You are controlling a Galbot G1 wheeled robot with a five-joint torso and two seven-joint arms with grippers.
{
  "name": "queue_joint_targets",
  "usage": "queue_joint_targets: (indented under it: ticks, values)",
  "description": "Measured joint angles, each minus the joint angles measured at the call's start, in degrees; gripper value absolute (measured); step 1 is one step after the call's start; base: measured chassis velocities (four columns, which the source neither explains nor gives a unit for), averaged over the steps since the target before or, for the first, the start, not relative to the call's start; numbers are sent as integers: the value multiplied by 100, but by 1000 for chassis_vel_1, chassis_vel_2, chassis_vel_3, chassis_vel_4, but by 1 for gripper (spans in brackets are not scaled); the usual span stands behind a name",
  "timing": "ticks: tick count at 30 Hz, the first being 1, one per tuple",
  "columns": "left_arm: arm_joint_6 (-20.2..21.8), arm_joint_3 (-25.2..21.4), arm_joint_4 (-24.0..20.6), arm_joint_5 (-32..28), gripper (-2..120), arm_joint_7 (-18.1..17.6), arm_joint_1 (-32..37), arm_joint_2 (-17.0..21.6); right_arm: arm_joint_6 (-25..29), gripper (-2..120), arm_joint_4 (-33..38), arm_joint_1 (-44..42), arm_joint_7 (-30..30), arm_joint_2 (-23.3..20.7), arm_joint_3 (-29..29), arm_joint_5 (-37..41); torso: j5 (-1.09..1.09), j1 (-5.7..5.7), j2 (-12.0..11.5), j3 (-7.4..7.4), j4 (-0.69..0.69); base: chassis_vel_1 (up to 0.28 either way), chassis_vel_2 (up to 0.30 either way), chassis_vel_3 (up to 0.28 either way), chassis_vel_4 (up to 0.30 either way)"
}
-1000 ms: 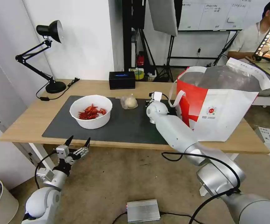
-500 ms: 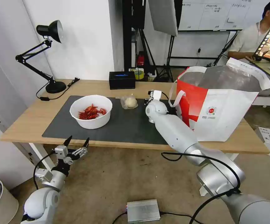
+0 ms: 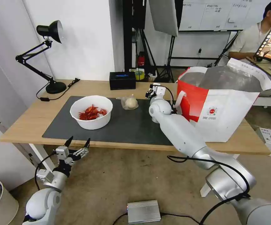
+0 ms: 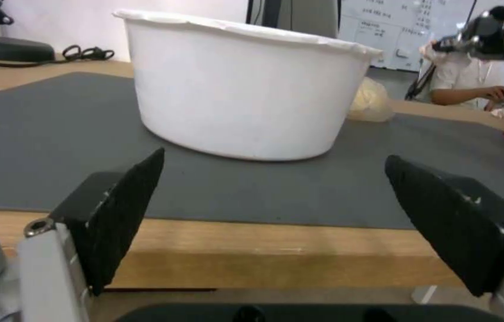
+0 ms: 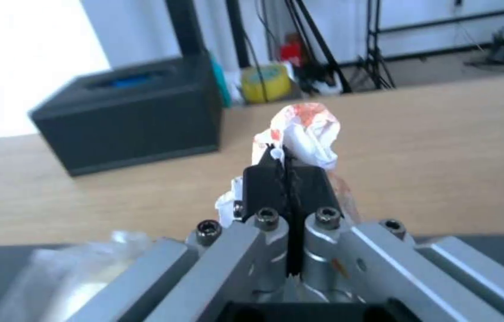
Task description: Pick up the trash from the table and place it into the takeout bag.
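At 12 o'clock on the table (image 3: 32, 120), toward its far edge, our right gripper (image 3: 150, 93) hangs above the wood with its jaws pinched tight on a tissue (image 5: 303, 134), crumpled white with red stains; the wad is off the surface and bulges past the fingertips. From that wrist camera the tissue box (image 5: 130, 112) sits beyond at about 10 o'clock, and a blurred clear bag shows low beside the gripper body. On the head camera the takeout bag (image 3: 232, 114) stands upright at 3 o'clock of the right gripper, just beside our right forearm, mouth open and foil lining showing, one white strap near the wrist. The bun bag (image 3: 129, 102) lies on the mat (image 3: 126, 128) at about 8 o'clock of the right gripper, near it but apart. The bowl (image 3: 91, 112) of red shells sits on the mat at 9 o'clock of the bun bag, well apart from it. Our left gripper (image 3: 78, 144) waits below the near table edge, at about 7 o'clock of the bowl, fingers spread wide with nothing between them; its wrist camera looks level across the mat at the bowl wall (image 4: 243, 91), with the bun bag (image 4: 370, 103) behind it. A desk lamp (image 3: 46, 53) stands at the table's far left corner.
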Motion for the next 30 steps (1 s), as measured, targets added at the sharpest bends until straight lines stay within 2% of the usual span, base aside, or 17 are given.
queue_joint_targets:
  ticks: [9, 18, 26, 30]
  values:
    - [-8, -24, 0, 2, 100, 9, 34, 34, 493, 0, 536, -81, -161, -159, -160, -321, 0, 0, 0, 0, 0, 0, 0, 0, 0]
    - [-32, -35, 41, 2, 100, 16, 59, 88, 1144, 0, 1479, -296, -387, -521, -409, -810, 0, 0, 0, 0, 0, 0, 0, 0, 0]
    - [-41, -77, 42, -1, 100, 19, 71, 107, 1714, 0, 2111, -497, -832, -885, -304, -1257, 0, 0, 0, 0, -1, 0, 0, 0, 0]
    - [-100, -123, 91, -6, 100, 28, 105, 147, 1914, 0, 2678, -724, -959, -1134, -92, -1423, 0, 0, 0, 0, 0, 0, 0, 0, 0]
